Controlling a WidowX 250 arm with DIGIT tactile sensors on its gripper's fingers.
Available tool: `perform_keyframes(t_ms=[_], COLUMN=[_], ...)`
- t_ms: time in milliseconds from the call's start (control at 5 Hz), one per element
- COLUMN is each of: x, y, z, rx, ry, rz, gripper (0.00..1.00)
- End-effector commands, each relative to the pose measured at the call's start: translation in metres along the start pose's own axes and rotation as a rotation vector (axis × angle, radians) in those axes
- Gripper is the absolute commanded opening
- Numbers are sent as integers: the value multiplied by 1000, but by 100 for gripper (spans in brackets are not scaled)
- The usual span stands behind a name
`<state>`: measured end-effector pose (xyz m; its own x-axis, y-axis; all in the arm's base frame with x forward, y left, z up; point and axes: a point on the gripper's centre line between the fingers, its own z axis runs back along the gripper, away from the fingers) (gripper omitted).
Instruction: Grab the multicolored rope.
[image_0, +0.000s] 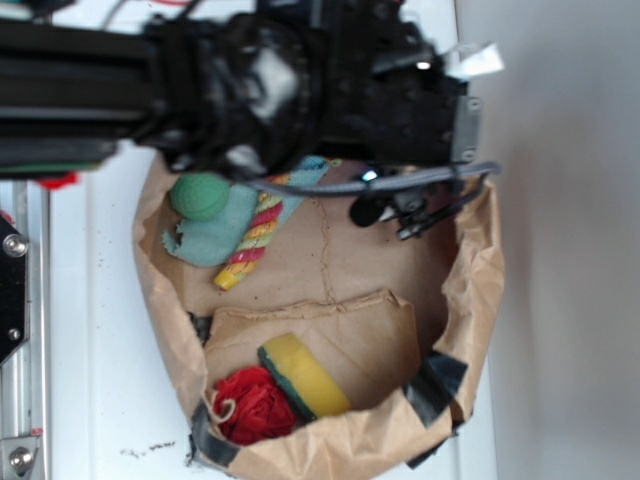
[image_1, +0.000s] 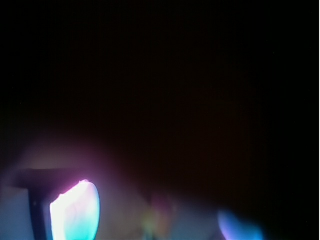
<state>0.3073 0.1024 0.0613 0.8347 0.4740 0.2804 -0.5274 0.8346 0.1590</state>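
The multicolored rope (image_0: 254, 236) lies inside the brown paper bag (image_0: 478, 290), partly on the teal cloth (image_0: 212, 240) and just beside the green ball (image_0: 199, 195). It looks light, soft and bendable, so I judge the straight middle part is the best place to hold. The black arm (image_0: 250, 80) covers its upper end. The gripper is open. The bag walls leave limited room.
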Motion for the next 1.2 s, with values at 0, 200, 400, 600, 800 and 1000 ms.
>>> perform_keyframes(t_ms=[0, 200, 400, 600, 800, 1000], x=[14, 13, -1, -15, -24, -22], y=[21, 24, 28, 31, 32, 31], z=[17, 16, 19, 24, 28, 26], rx=[-47, -62, -72, -96, -108, -105], ry=[-12, -20, -20, -3, -14, -15], rz=[66, 87, 47, 5, -27, -15], gripper=[100, 100, 100, 100, 100, 100])
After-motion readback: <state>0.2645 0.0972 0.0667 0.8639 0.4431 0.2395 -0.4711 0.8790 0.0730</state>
